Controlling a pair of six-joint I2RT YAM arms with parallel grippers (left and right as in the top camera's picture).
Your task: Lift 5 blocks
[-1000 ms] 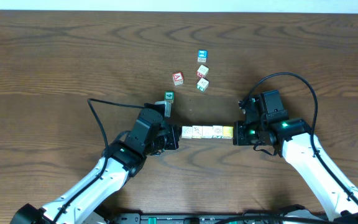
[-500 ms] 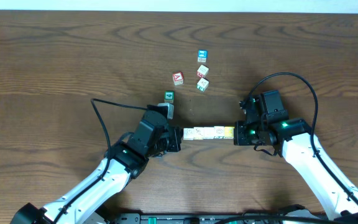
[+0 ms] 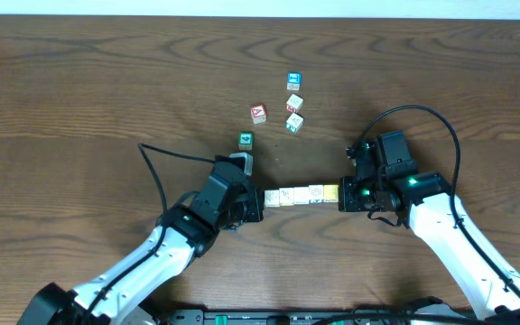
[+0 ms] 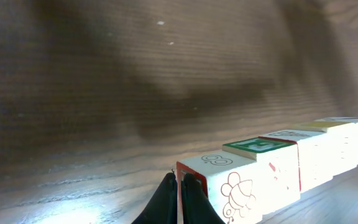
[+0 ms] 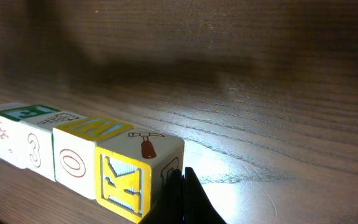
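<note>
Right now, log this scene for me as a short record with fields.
blocks: five in one row, end to end
yellow block: last in the row, on the right gripper's side
left gripper: shut, tip pressed on its end of the row
right gripper: shut, tip pressed on the yellow block
row off the table: yes
loose cubes: five, scattered beyond the row, untouched

Robotics lab bench: wood-grain table (image 3: 79,81), two cabled robot arms (image 3: 445,221).
</note>
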